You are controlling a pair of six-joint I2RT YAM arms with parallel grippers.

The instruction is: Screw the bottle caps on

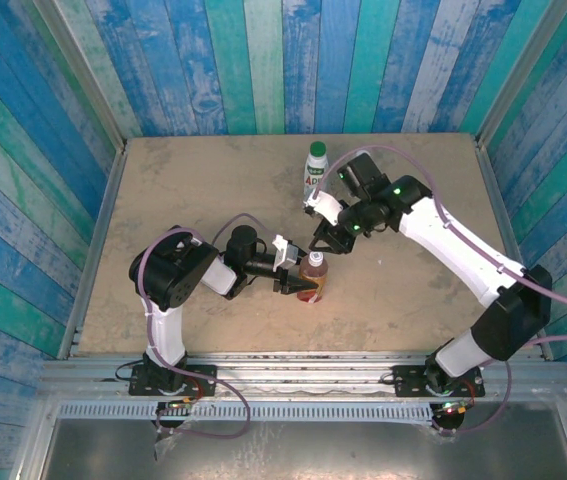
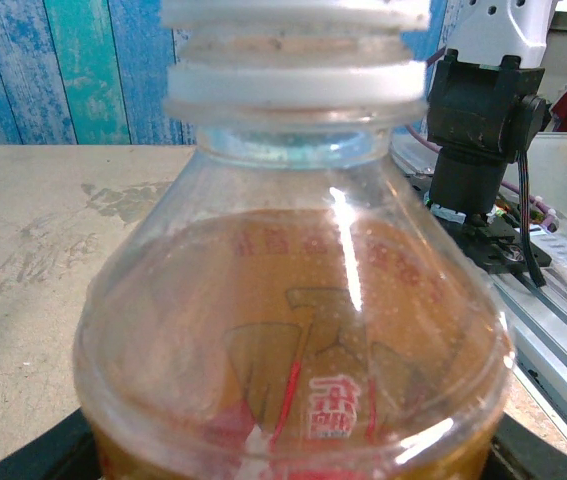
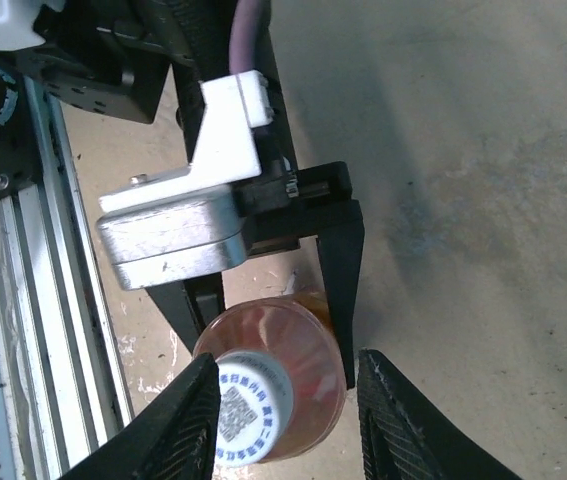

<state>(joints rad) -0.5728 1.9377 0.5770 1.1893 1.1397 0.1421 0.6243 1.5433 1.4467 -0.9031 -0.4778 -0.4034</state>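
Left gripper (image 1: 304, 287) clamping amber bottle (image 1: 313, 276) around body, jaws partly closed against both sides. Bottle standing upright near centre of table (image 1: 183, 180). White cap (image 3: 249, 421) sitting on bottle neck. Right gripper (image 3: 288, 400) hovering directly above, jaws parted, fingers flanking cap, gap showing beside one finger, gripping nothing. White bottle (image 1: 314, 178) wearing green cap (image 1: 316, 149), standing near far edge, well apart.

The amber bottle (image 2: 293, 330) is glossy, clear plastic; its white cap (image 3: 251, 410) looks like matt plastic. The table (image 1: 193, 180) is matt and scuffed, perhaps board. The wall planks (image 1: 263, 60) are weathered painted wood. The rail (image 3: 63, 330) is dull metal.
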